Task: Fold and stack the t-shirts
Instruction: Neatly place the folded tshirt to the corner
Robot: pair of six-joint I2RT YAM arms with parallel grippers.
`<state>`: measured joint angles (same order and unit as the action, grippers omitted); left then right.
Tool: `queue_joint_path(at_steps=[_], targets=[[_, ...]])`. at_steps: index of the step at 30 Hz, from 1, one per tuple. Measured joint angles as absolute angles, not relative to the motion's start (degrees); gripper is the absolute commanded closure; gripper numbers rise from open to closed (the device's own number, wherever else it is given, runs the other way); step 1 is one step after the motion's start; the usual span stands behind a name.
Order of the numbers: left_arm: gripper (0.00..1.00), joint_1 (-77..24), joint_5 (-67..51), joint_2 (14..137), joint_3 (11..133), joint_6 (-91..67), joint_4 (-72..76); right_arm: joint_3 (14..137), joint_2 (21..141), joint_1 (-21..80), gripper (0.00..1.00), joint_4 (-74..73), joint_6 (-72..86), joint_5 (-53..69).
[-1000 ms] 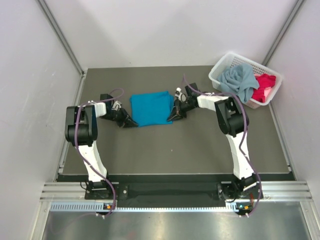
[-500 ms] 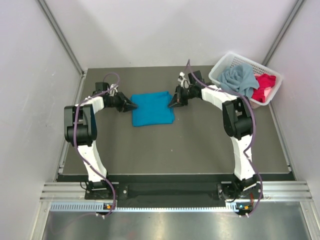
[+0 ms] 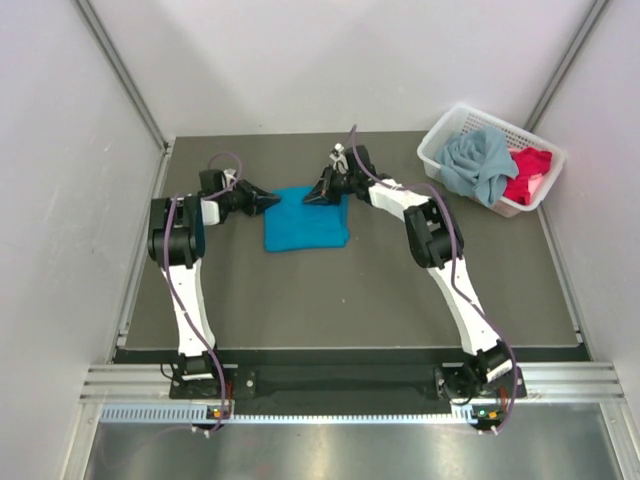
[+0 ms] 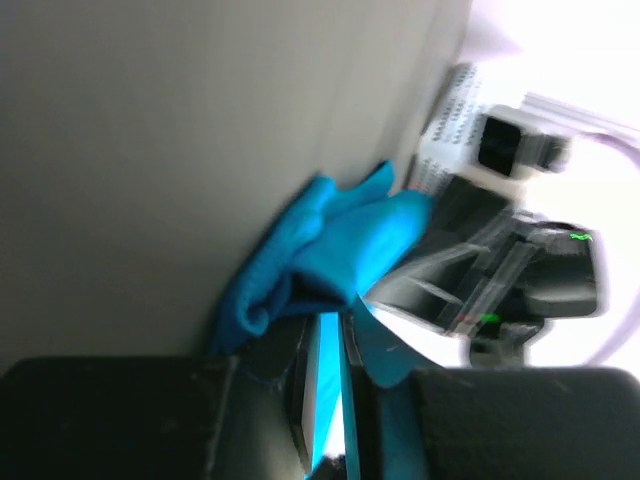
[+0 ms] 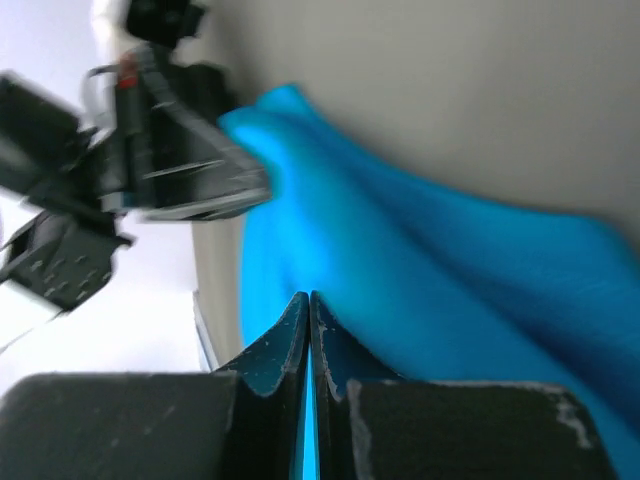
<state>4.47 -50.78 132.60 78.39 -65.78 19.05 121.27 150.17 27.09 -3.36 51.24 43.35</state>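
1. Work surface. The table (image 3: 380, 290) carries one garment on its far half: the teal-blue t-shirt (image 3: 305, 222). It lies flat as a compact, roughly square packet, slightly left of centre, with no sleeve or collar showing. Judgement: this shirt is already reduced by at least one fold.

2. Tool state.
- The left tool (image 3: 270, 202) sits at the far left corner of the packet. In the left wrist view its fingers are drawn to a narrow gap with teal cloth beyond them.
- The right tool (image 3: 314, 196) sits on the far edge of the packet, right of the left tool. In the right wrist view its fingers are pressed together with teal cloth beyond them.
- Both tools are therefore empty at the far edge of the same shirt, close to the table.

3. Supply. The basket (image 3: 440, 128) stands at the far right corner of the table. The grey-blue t-shirt (image 3: 475, 165) lies crumpled in its left part; the red-pink t-shirt (image 3: 527, 175) lies crumpled beside it, to the right. Neither is folded.

4. Progress. Judgement: roughly the first third of the task is in hand.
- First shirt: fold under way, not held.
- Two shirts: to be taken out, folded and stacked on the first.
- No stack exists yet.
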Motion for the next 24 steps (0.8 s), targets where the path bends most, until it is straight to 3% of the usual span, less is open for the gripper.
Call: queue_joint_path(at_steps=[18, 24], targets=[[0.83, 4.45, -49.87, 141.62, 89.45, -73.17, 28.64, 123.66, 154.34, 19.55, 1.00, 1.91, 58.33, 33.89], [0.66, 4.47, -49.89, 143.04, 93.65, -71.70, 25.12, 126.91, 156.09, 17.65, 1.00, -0.36, 58.17, 33.04]])
